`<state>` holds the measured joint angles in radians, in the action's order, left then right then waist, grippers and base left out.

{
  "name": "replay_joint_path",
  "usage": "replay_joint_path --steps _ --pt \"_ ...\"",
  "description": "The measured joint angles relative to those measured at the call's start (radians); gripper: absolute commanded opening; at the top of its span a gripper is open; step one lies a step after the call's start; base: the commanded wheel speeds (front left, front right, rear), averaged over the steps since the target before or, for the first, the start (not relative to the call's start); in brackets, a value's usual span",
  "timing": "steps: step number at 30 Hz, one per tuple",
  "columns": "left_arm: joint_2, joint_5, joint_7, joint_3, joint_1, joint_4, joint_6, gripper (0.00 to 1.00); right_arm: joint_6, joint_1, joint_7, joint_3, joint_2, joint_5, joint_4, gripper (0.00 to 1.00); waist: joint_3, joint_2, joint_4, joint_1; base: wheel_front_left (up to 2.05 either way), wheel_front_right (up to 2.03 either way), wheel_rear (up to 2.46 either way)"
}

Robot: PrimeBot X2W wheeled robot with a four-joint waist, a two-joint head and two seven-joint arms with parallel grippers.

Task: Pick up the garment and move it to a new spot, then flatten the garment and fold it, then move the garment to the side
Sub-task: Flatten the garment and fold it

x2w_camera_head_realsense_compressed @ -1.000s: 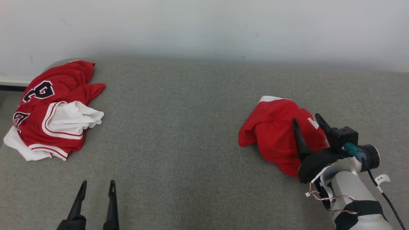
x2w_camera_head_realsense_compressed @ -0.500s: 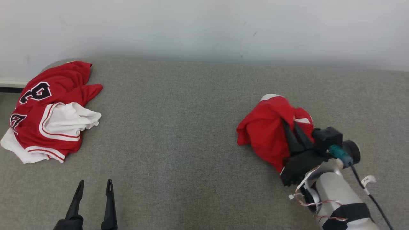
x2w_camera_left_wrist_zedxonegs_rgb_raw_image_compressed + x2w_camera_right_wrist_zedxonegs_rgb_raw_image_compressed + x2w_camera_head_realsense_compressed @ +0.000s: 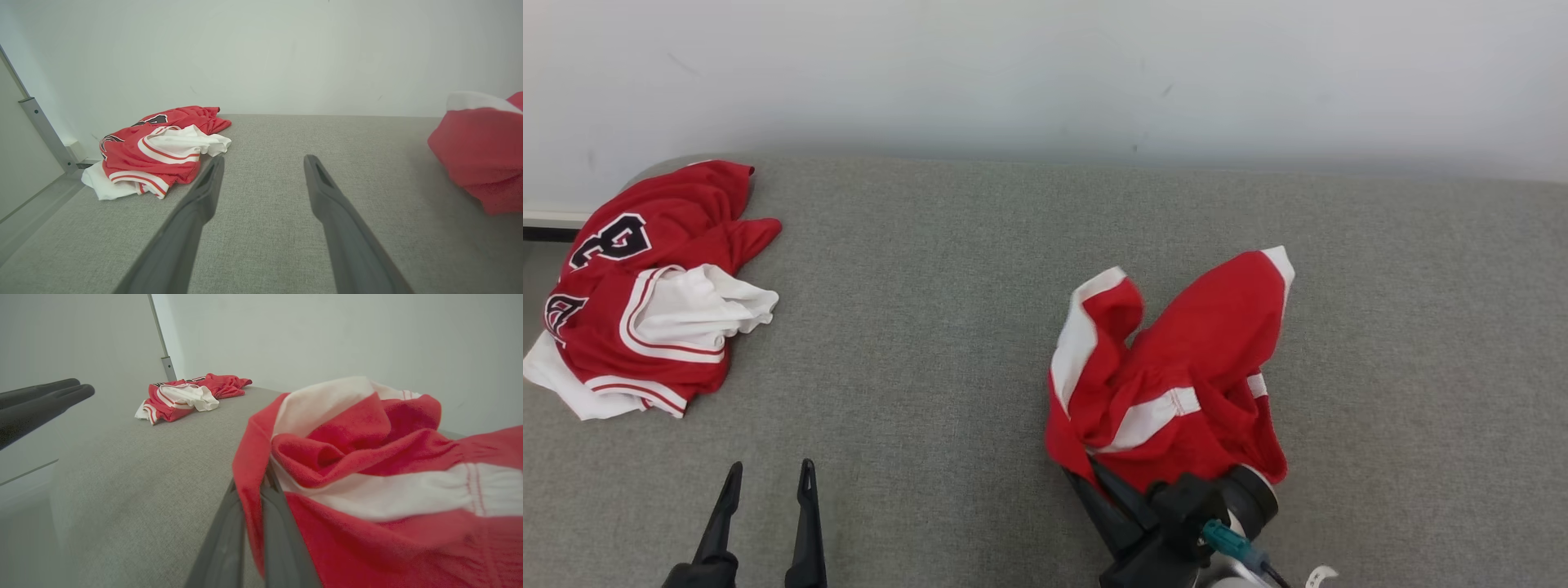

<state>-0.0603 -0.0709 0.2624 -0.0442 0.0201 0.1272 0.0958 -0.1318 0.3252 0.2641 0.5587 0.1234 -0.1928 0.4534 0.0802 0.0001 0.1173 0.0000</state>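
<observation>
The garment (image 3: 1176, 359) is a crumpled red piece with white bands, lying right of centre on the grey padded surface (image 3: 947, 327). My right gripper (image 3: 1094, 475) is at the garment's near edge, shut on a fold of its red cloth. In the right wrist view the garment (image 3: 367, 465) drapes over and between the closed fingers of the right gripper (image 3: 255, 486). My left gripper (image 3: 772, 467) stands open and holds nothing at the lower left, well apart from it. The left wrist view has the left gripper (image 3: 264, 159) open, with the garment (image 3: 482, 151) at the right edge.
A second red and white pile of clothes with black numbers (image 3: 645, 286) lies at the surface's far left corner, also visible as a pile (image 3: 155, 151) in the left wrist view. A pale wall runs behind. A metal post (image 3: 41, 130) stands left of the surface.
My right gripper closed on the garment and drew it leftward and toward the near edge. The garment stretched out, showing its white bands. The left gripper stayed put.
</observation>
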Motion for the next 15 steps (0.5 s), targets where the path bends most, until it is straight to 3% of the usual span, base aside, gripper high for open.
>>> replay_joint_path --steps 6,7,9,15 --pt "0.003 -0.001 0.000 0.002 -0.001 0.011 0.002 1.00 0.000 -0.046 0.000 0.046 -0.016 -0.017 0.083 0.00 0.001 0.0000 0.014 0.0000 0.00 0.00 0.00" --pt "0.004 -0.001 0.000 0.001 -0.001 0.012 0.002 1.00 0.000 -0.054 0.000 0.047 -0.019 -0.020 0.089 0.27 -0.001 0.0000 0.015 0.0000 0.00 0.00 0.00" --pt "0.004 -0.003 0.000 0.000 -0.001 0.015 0.002 1.00 0.000 -0.067 0.000 0.031 -0.023 -0.022 0.082 1.00 -0.006 0.0000 0.015 0.0000 0.00 0.00 0.00" --pt "0.005 -0.007 0.000 -0.006 0.013 0.018 0.001 1.00 0.000 -0.152 0.000 -0.054 -0.026 -0.040 -0.059 1.00 -0.033 0.0000 0.005 -0.0001 0.00 0.00 0.00"
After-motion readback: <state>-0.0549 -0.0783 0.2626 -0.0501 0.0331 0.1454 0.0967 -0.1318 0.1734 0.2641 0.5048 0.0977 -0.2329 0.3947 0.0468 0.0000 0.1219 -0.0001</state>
